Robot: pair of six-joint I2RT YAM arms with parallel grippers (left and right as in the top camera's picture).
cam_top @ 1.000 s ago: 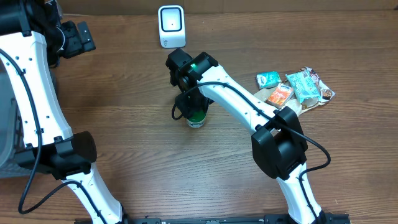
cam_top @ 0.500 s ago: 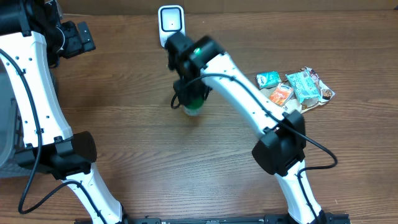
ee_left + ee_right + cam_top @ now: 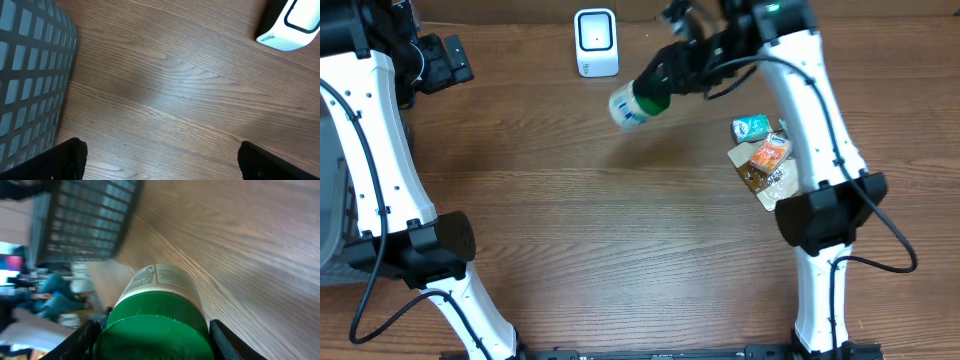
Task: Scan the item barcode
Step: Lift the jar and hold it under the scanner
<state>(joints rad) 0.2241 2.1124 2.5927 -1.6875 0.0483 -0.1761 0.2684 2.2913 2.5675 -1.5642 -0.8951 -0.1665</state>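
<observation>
The item is a white bottle with a green cap (image 3: 630,105). It hangs on its side above the table, just right of the white barcode scanner (image 3: 596,42), with its base pointing left and towards me. My right gripper (image 3: 665,85) is shut on the green cap end. In the right wrist view the cap and label (image 3: 160,310) fill the space between the two fingers of my right gripper (image 3: 152,340). My left gripper (image 3: 445,60) stands open at the far left with only bare wood between the fingers of the left gripper (image 3: 167,162). The scanner's corner (image 3: 295,22) shows in the left wrist view.
Several snack packets (image 3: 770,150) lie in a pile at the right, beside the right arm. A grey mesh basket (image 3: 30,75) stands at the table's left edge and also appears as the basket (image 3: 85,220) in the right wrist view.
My right arm has lifted the bottle off the table, swung it up and away from me, and tipped it from upright onto its side. The left arm has not moved.
</observation>
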